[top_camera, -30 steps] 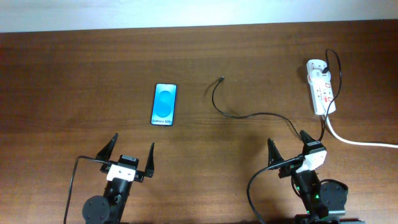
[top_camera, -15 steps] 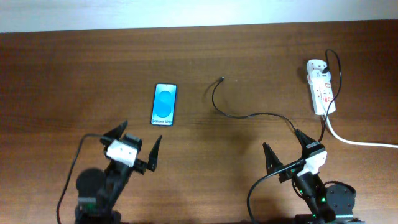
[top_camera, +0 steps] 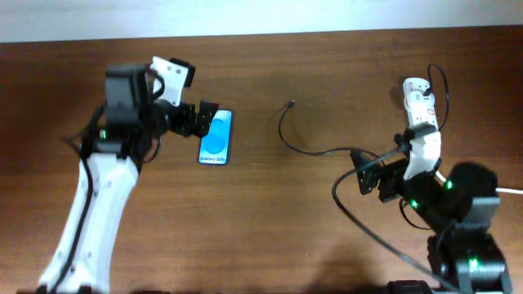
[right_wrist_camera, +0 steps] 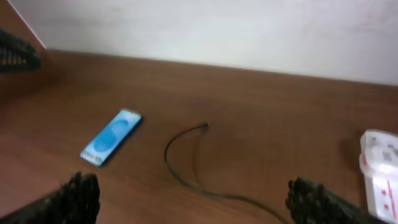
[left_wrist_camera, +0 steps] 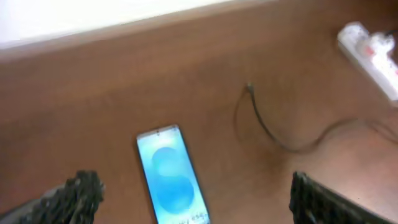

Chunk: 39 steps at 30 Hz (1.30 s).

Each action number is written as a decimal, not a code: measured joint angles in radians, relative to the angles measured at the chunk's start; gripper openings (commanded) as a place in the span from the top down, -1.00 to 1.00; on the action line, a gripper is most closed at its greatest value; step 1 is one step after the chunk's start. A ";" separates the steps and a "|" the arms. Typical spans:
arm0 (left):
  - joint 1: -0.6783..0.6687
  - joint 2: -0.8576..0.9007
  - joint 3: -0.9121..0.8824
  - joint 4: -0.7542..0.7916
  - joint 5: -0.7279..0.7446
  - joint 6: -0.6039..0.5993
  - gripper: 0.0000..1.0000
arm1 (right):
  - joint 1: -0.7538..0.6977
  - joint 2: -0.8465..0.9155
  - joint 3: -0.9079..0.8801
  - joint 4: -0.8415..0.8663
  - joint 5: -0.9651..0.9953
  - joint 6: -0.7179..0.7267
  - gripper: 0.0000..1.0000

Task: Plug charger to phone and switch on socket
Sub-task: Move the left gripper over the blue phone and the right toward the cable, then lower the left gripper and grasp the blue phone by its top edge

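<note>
Brown wooden tabletop [top_camera: 327, 65] is stretching out under both arms, with a pale wall [right_wrist_camera: 205, 25] running along its far edge.

The left gripper [left_wrist_camera: 196, 198] is hovering with its fingers spread wide and is holding nothing. The right gripper [right_wrist_camera: 194, 200] is gaping just as wide and is also carrying nothing.

The phone [left_wrist_camera: 168, 180] is lying flat directly ahead of and below the left gripper, framed between its two fingers, screen up and glowing blue. It is probably going to behave as a rigid, smooth slab that skates on the wood when pushed. Pinching it across its long edges looks like the way to brace it.

The charger [top_camera: 288, 143] is curving across the wood ahead of the right gripper. Its plug tip [left_wrist_camera: 249, 88] is resting ahead and to the left of that gripper, and ahead and to the right of the left one, well apart from the phone. The cable is looking thin, light and limp, so gripping it just behind the tip, where it is likely stiffest, seems best. Held further back, the end would droop.

The socket [right_wrist_camera: 379, 168] is sitting ahead and to the right of the right gripper. Whether the cable is touching that gripper, I cannot tell.
</note>
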 measured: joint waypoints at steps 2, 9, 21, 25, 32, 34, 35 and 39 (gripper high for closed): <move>0.000 0.112 0.151 -0.133 0.000 0.000 -0.98 | 0.000 0.095 0.108 -0.105 0.000 -0.039 -0.97; 0.000 0.380 0.519 -0.383 0.006 0.000 -0.98 | 0.000 0.428 0.484 -0.430 0.068 -0.072 -0.97; -0.035 0.465 0.549 -0.442 -0.059 -0.098 -0.99 | 0.000 0.596 0.534 -0.477 0.036 -0.073 -0.97; -0.127 0.603 0.549 -0.439 -0.251 -0.230 -0.99 | 0.000 0.600 0.534 -0.497 0.029 -0.072 -0.97; -0.152 0.739 0.549 -0.493 -0.320 -0.307 -0.99 | 0.000 0.600 0.534 -0.509 0.029 -0.073 -0.97; -0.152 0.768 0.549 -0.495 -0.324 -0.313 -0.99 | 0.000 0.600 0.534 -0.509 0.027 -0.073 -0.97; -0.152 0.778 0.549 -0.496 -0.324 -0.314 -0.99 | 0.000 0.600 0.534 -0.509 0.026 -0.073 -0.97; -0.152 0.822 0.549 -0.496 -0.324 -0.314 -0.99 | 0.000 0.600 0.534 -0.513 0.026 -0.073 -0.97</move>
